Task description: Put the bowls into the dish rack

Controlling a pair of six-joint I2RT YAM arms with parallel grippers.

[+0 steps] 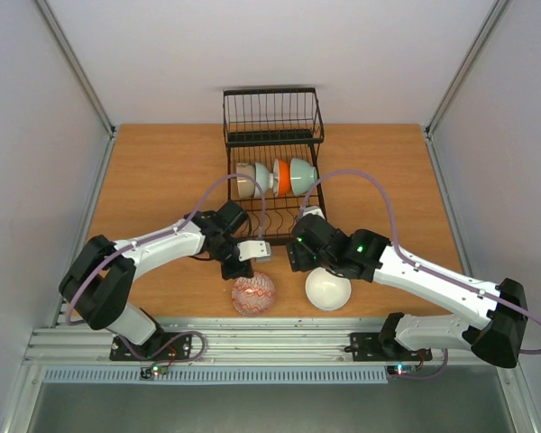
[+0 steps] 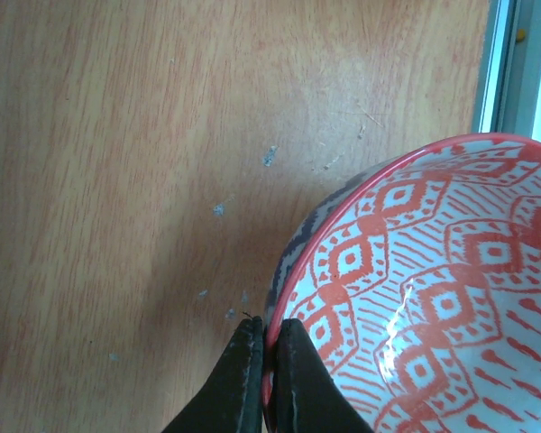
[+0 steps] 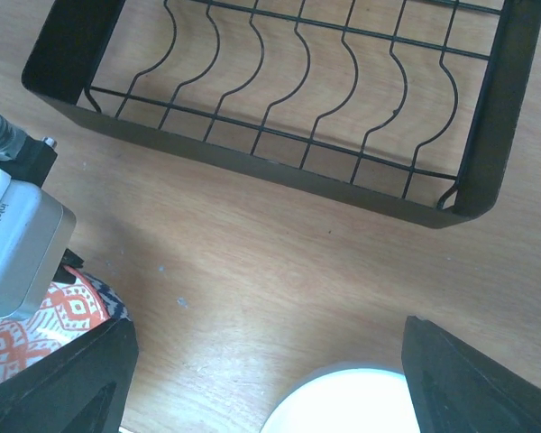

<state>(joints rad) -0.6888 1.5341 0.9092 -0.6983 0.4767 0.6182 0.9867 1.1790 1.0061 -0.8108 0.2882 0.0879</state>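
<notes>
bowls (image 1: 272, 177) are standing four in a row in the dish rack (image 1: 272, 113). two are waiting on the table (image 1: 162, 180): the left gripper (image 2: 269, 336) is pinching the patterned bowl (image 2: 433, 289) at its rim, the right gripper (image 3: 269, 361) is hanging open above the white bowl (image 3: 343, 401).

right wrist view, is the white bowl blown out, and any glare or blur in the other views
Right wrist: yes, the white bowl is washed out to flat white, while the dish rack is sharp. Left wrist: a small glare streak on the patterned bowl; the left gripper looks soft up close. Top external: even light, faint shadows.
</notes>
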